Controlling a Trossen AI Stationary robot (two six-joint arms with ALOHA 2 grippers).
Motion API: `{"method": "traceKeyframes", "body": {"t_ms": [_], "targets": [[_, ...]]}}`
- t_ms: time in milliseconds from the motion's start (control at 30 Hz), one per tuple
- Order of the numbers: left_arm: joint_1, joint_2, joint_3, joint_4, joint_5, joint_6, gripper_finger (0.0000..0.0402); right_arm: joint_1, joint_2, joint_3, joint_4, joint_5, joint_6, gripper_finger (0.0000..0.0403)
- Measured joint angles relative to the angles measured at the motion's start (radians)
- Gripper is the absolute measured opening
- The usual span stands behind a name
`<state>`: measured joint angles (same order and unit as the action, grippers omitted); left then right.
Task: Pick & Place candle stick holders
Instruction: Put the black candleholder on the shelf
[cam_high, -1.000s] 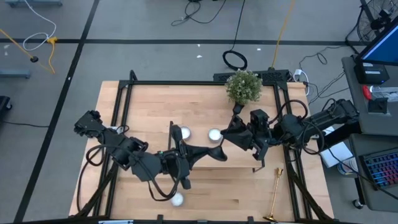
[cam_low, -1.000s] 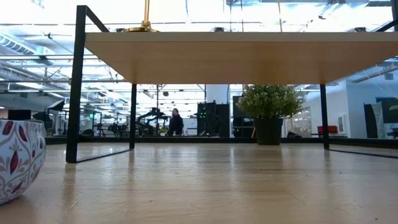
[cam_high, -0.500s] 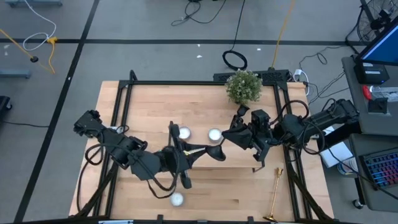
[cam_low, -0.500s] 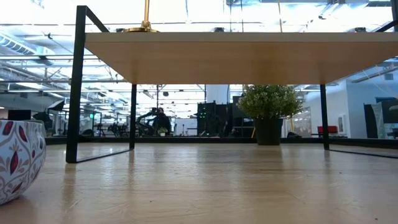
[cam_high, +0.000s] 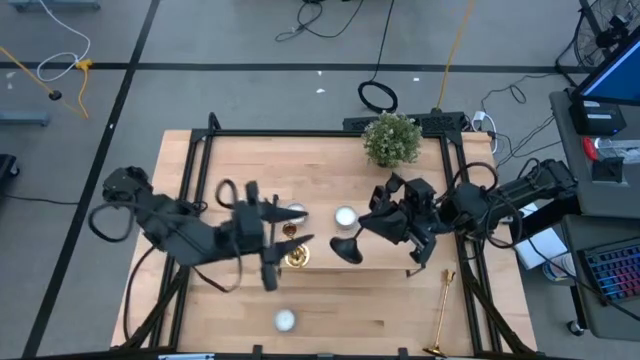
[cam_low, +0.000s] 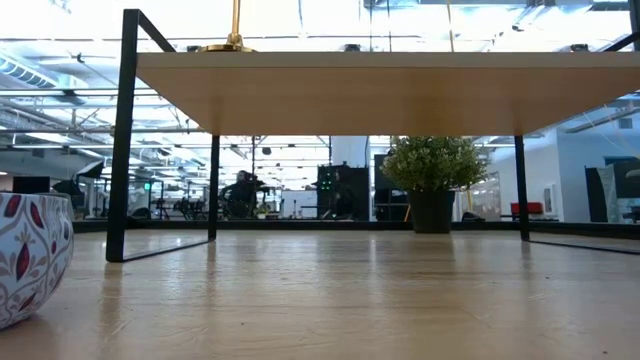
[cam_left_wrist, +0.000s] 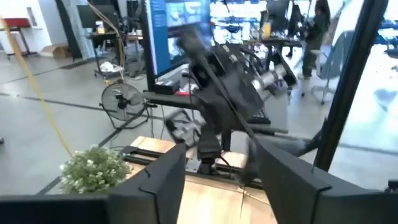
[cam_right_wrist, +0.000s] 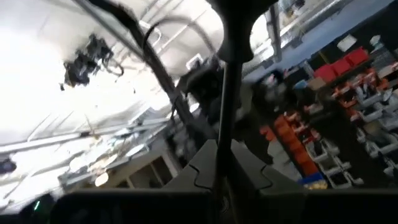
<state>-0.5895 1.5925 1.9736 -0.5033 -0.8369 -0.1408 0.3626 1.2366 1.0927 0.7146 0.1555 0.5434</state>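
Observation:
My right gripper (cam_high: 372, 222) is shut on the short black candle stick holder (cam_high: 348, 249) above the middle of the wooden stand (cam_high: 230, 160). A gold candle stick holder (cam_high: 295, 252) stands upright just left of it. My left gripper (cam_high: 280, 238) is open with nothing between its fingers (cam_left_wrist: 163, 182) and hovers level on the gold one's left side, clear of both. A second gold candle stick holder (cam_high: 441, 305) lies on its side at the near right. In the low view a gold base (cam_low: 228, 45) sits on the stand's top. My right gripper pinches the black holder's thin stem (cam_right_wrist: 224, 124) between its two shut fingers (cam_right_wrist: 202, 163). It comes from the table's right and slants upward, and the stem runs on along the fingers' line. The round base (cam_high: 346, 251) sticks out beyond the fingertips, toward the left arm, and the holder is tilted.
Three small white candles (cam_high: 297, 212) (cam_high: 345, 216) (cam_high: 285, 320) sit on the wood. A potted plant (cam_high: 391, 140) stands at the far edge. A patterned bowl (cam_low: 30, 255) shows at the left edge in the low view. Black frame bars (cam_high: 185, 200) run along both sides.
My left gripper has opened, come away from the black holder's base, rolled, and drawn back toward the table's left edge. The black holder stays where it was in my right gripper. The upright gold holder, covered by the left arm before, now shows.

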Motion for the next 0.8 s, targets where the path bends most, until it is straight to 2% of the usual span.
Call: {"method": "traceKeyframes", "body": {"t_ms": [133, 367, 600, 800], "targets": [[-0.017, -0.047, 0.001, -0.034, -0.045, -0.024, 0.0214, 0.008, 0.000, 0.000, -0.120, 0.006, 0.010, 0.0010], [-0.048, -0.108, 0.001, -0.128, -0.083, -0.069, 0.0196, 0.057, 0.000, 0.058, -0.416, 0.183, -0.060, 0.0010], [-0.057, -0.121, 0.001, -0.222, -0.115, -0.128, 0.0163, 0.120, 0.011, 0.070, -0.484, 0.371, -0.133, 0.0010], [-0.066, -0.121, 0.001, -0.277, -0.114, -0.175, 0.0145, 0.175, 0.083, 0.087, -0.527, 0.395, -0.191, 0.0010]]}}
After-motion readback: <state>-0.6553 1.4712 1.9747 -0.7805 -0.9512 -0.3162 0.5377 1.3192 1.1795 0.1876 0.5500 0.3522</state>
